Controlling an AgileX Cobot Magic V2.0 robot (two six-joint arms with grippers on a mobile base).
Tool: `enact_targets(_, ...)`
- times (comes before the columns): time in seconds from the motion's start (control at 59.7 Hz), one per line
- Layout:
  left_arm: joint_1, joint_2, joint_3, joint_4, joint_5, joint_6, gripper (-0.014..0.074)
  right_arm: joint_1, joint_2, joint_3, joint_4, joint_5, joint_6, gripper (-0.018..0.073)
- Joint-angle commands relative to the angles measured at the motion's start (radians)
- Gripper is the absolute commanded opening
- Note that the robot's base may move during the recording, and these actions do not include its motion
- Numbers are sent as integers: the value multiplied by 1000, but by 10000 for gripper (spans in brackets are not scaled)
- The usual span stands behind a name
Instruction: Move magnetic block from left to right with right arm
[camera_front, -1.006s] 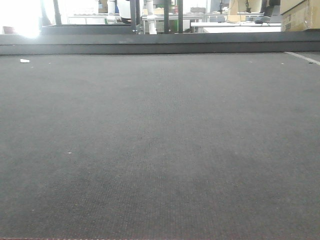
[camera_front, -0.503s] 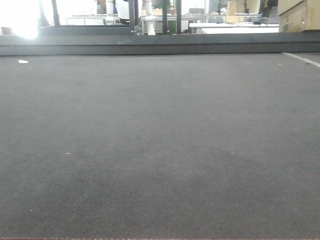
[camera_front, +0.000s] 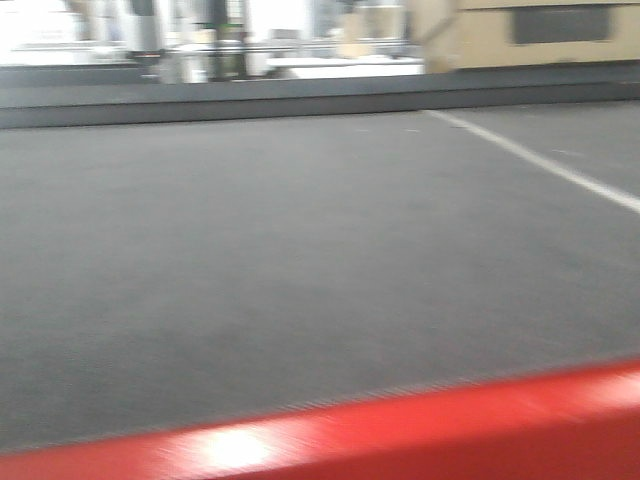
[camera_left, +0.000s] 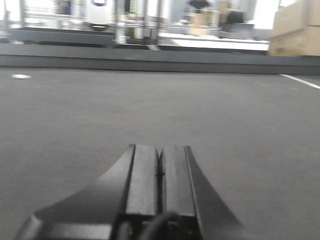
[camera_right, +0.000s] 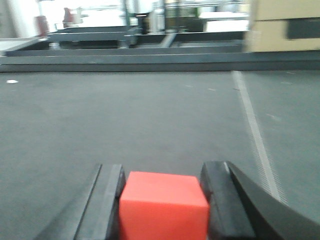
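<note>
The magnetic block (camera_right: 163, 205), a plain red-orange cube, sits between the two black fingers of my right gripper (camera_right: 164, 172) in the right wrist view. Both fingers press against its sides. Grey carpet stretches ahead of it, and the frame does not show whether the cube rests on the carpet or hangs above it. In the left wrist view my left gripper (camera_left: 160, 149) is well above the carpet, its fingers closed flat together with nothing between them. Neither gripper appears in the front view.
A white line (camera_right: 252, 130) runs along the carpet on the right and also shows as the white line (camera_front: 540, 160) in the front view. A dark raised ledge (camera_left: 150, 57) closes the far side, with cardboard boxes (camera_front: 530, 35) behind. A blurred red band (camera_front: 400, 430) fills the front view's bottom edge.
The front view has swung and blurred: the white line now lies much further in from the right, the box looms larger, and a broad red band has come in along the bottom.
</note>
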Motion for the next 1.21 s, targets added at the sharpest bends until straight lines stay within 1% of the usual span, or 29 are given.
enact_targets(0.0, -4, -15, 8, 0, -91, -7, -116, -3, 16, -26, -25, -80, -9, 229)
enact_targets(0.168, 16, -15, 8, 0, -91, -7, -116, -3, 16, -26, -25, -80, -9, 229)
enact_targets(0.469, 76, -15, 8, 0, -91, -7, -116, -3, 16, -26, -25, -80, -9, 229)
enact_targets(1.19, 76, -15, 8, 0, -91, -7, -116, -3, 16, -26, -25, -80, -9, 229)
